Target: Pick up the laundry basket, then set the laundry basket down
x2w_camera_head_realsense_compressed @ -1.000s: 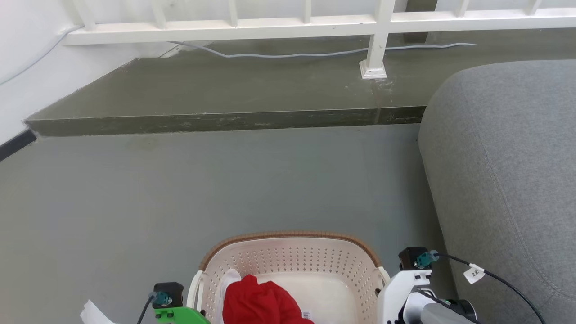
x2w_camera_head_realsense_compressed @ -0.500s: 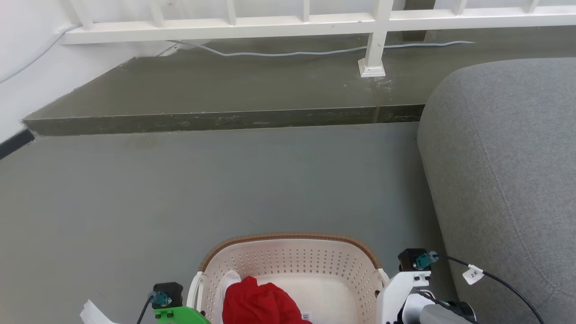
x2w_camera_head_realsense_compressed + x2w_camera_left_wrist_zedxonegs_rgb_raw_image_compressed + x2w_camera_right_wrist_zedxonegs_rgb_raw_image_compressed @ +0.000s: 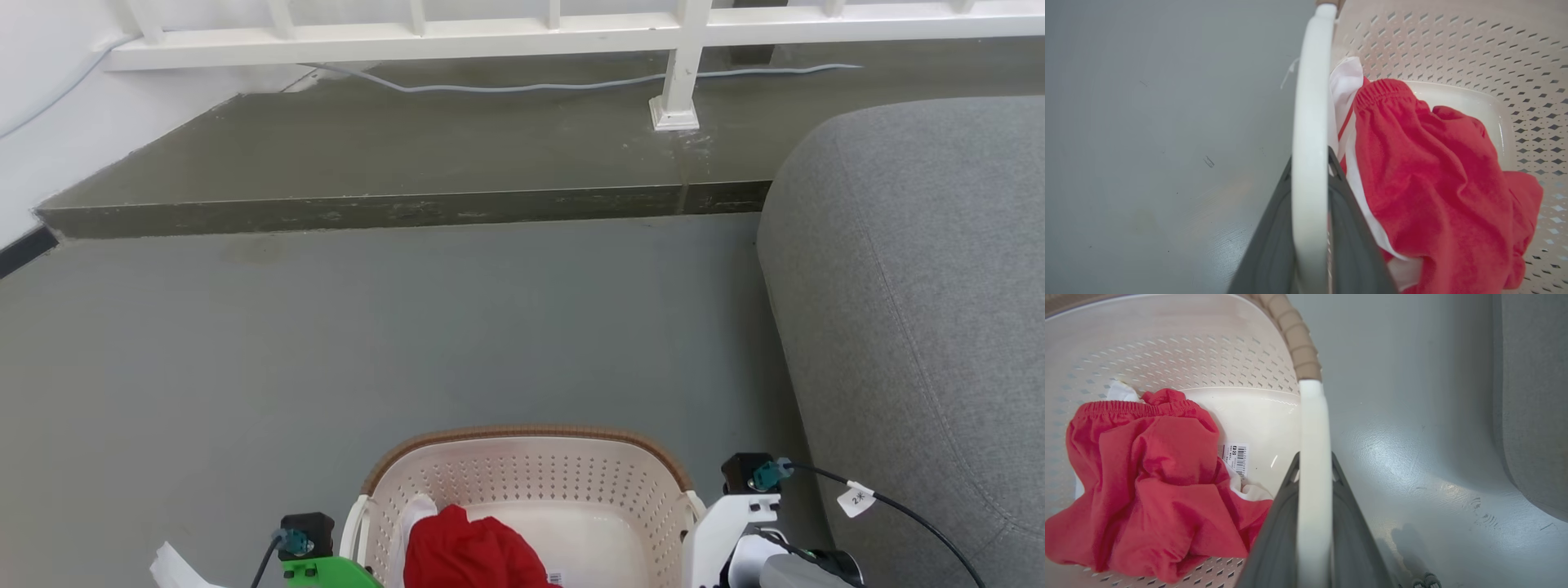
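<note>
The laundry basket, cream-white and perforated with a brown woven-look rim, sits at the bottom centre of the head view between my two arms. A red garment with white cloth lies inside it, beside a barcode sticker on the bottom. My left gripper is shut on the basket's white left loop handle, one dark finger on each side. In the same way my right gripper is shut on the right loop handle. Whether the basket touches the floor is unclear.
A grey sofa stands close on the right, near my right arm. Ahead, grey floor runs to a raised concrete step with a white railing and a cable. A white tag on my left gripper's cable hangs at the lower left.
The whole head picture has shifted slightly, step and railing sliding upward, so the camera has moved. The basket stays between my arms, a touch lower in the frame.
</note>
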